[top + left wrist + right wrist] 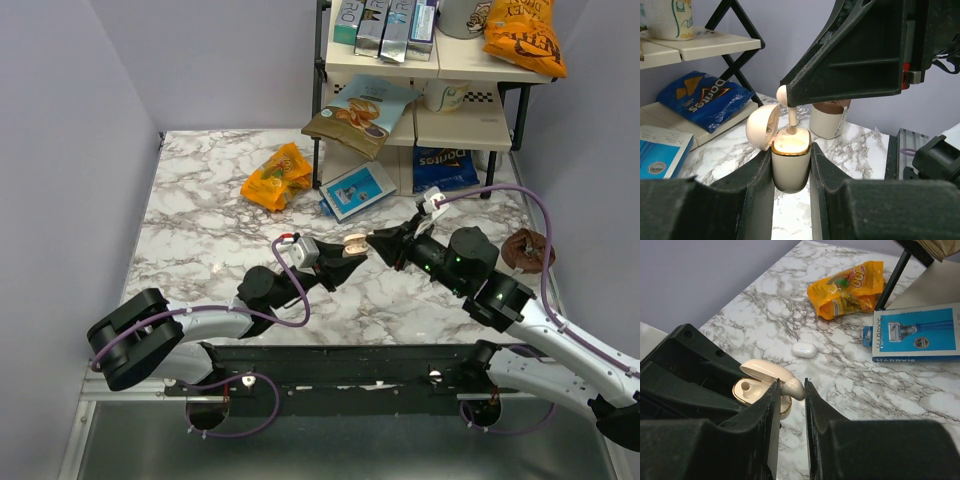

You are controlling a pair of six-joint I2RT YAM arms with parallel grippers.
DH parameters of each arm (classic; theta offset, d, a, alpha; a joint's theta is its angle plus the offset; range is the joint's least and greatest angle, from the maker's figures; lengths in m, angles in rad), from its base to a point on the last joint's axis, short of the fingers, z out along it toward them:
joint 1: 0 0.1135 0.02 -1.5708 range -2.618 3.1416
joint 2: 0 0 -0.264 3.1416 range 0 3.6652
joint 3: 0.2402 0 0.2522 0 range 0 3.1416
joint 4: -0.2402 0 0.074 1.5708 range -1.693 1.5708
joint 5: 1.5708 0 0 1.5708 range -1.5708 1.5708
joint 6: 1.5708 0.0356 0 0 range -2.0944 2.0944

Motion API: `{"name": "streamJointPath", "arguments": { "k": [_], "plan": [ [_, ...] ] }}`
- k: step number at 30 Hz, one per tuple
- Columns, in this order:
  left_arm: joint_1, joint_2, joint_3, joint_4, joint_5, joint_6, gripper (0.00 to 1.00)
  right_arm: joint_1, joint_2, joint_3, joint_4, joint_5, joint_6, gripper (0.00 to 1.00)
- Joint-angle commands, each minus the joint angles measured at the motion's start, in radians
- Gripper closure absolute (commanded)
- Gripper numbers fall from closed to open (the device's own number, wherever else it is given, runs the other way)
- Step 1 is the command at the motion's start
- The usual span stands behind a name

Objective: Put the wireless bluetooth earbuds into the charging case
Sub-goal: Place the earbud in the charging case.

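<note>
The cream charging case (790, 165) has a gold rim, and its lid (762, 127) is hinged open to the left. My left gripper (791, 152) is shut on the case body and holds it upright above the marble. A cream earbud (796, 388) is pinched in my right gripper (791, 386), which is shut on its head. The earbud's stem (791, 119) points down into the case's right-hand socket, its tip at the opening. The other socket (745, 386) shows empty. In the top view the left gripper (345, 252) and the right gripper (378, 243) meet at the case (354, 243).
A small white oval piece (804, 350) lies on the marble beyond the case. An orange snack bag (277, 177) and a blue razor pack (357, 189) lie further back. A shelf rack (420, 60) with snack bags stands at the back right, and a brown disc (527, 250) lies at the right.
</note>
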Motion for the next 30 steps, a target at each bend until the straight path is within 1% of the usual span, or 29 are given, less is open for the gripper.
{"name": "streamJointPath", "arguments": {
  "k": [1, 30],
  "plan": [
    [0.002, -0.005, 0.025, 0.190, 0.037, -0.018, 1.00, 0.007, 0.009, -0.015, 0.036, 0.027, -0.005, 0.76],
    [0.002, 0.020, 0.051, 0.205, 0.005, -0.016, 1.00, 0.010, 0.000, -0.031, 0.036, 0.006, 0.003, 0.76]
  ]
}}
